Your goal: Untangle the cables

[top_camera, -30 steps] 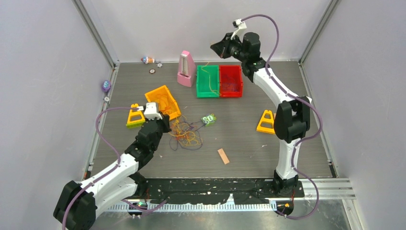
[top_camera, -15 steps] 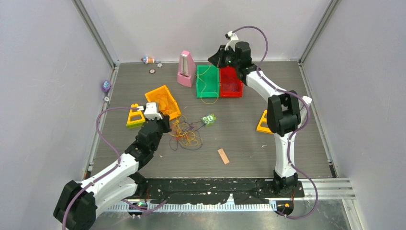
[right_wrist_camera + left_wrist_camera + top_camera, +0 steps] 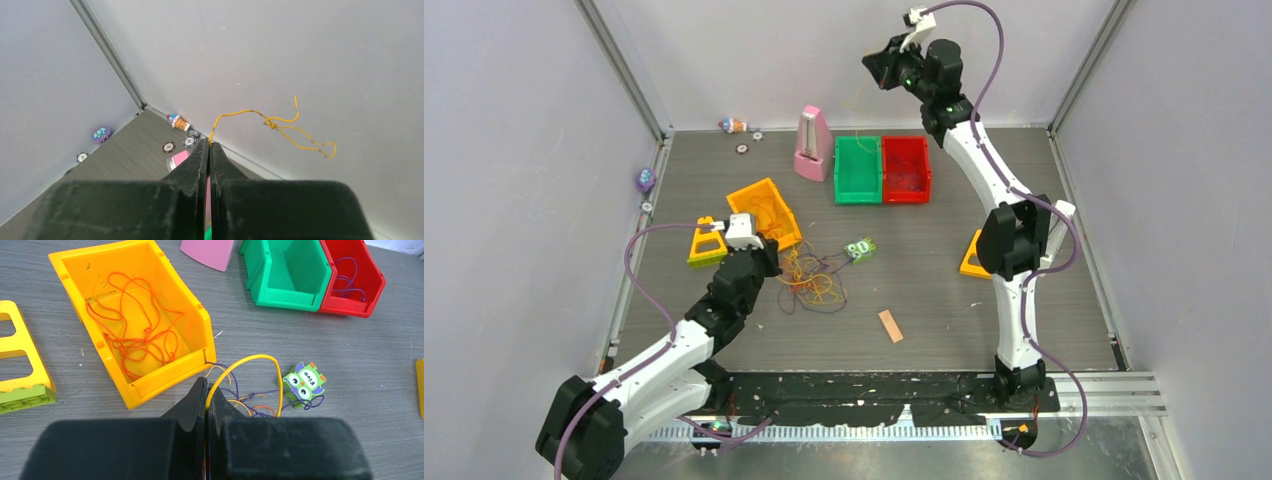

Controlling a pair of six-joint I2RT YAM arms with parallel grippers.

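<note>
A tangle of thin orange, yellow and purple cables (image 3: 809, 282) lies on the table just right of my left gripper (image 3: 770, 264). That left gripper (image 3: 206, 386) is shut on a yellow cable (image 3: 250, 360), which arches out of the jaws and down beside the owl toy (image 3: 303, 381). An orange cable (image 3: 135, 335) sits in the orange bin (image 3: 197, 315). A purple cable (image 3: 347, 282) sits in the red bin (image 3: 372, 287). My right gripper (image 3: 878, 68) is raised high by the back wall. In the wrist view the right gripper (image 3: 209, 143) is shut on a yellow-orange cable (image 3: 280, 125) that curls in the air.
The green bin (image 3: 857, 172) and red bin (image 3: 906, 168) stand side by side at the back, with a pink metronome-shaped block (image 3: 812, 146) to their left. A yellow-green frame block (image 3: 707, 243), an orange wedge (image 3: 977, 256), a wooden chip (image 3: 890, 325) and small tokens (image 3: 742, 148) lie around.
My right arm dipped toward the green bin, then rose high toward the back wall, lifting the yellow-orange cable out of the bin. The left arm has not moved.
</note>
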